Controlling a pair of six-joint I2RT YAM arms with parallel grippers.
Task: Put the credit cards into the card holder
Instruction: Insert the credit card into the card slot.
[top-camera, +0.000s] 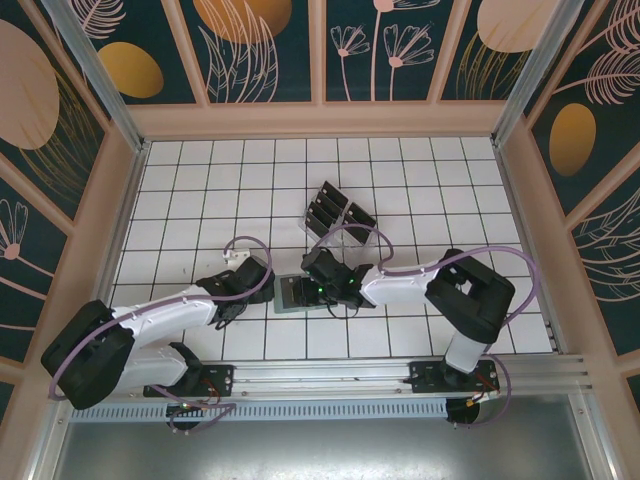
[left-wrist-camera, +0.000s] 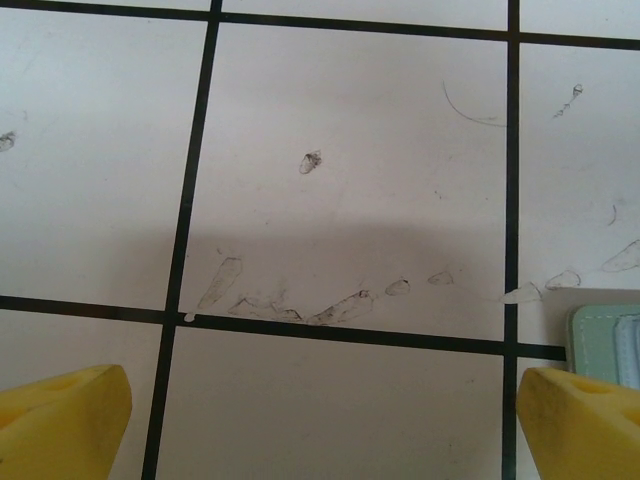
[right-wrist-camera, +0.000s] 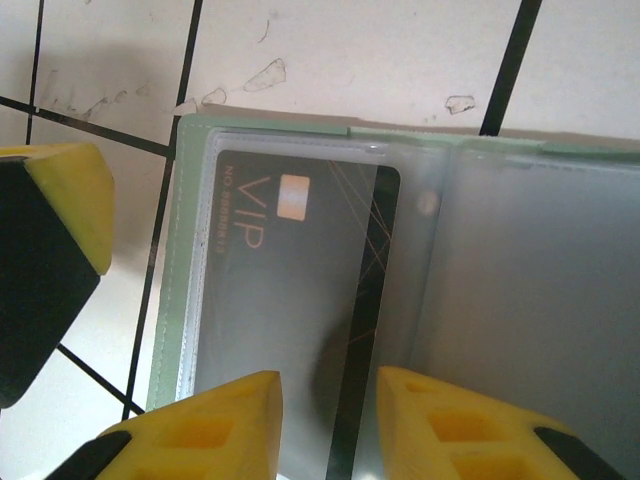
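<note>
Looking down on the white gridded table (top-camera: 200, 180), I've got both arms reaching in toward the middle. Behind them stands the clear slotted rack (top-camera: 352, 234), with dark credit cards (top-camera: 328, 205) leaning in it. The card holder (top-camera: 290, 294) lies open and flat between the two wrists, just in front of the rack. On the right wrist view, one dark VIP card (right-wrist-camera: 290, 300) sits in its left clear pocket. The right gripper (right-wrist-camera: 330, 430) hovers over that card's near edge, fingers drawn close with a slim gap, clamping nothing. The left gripper (left-wrist-camera: 320, 420) is spread wide and empty, over bare tile beside the holder's corner.
</note>
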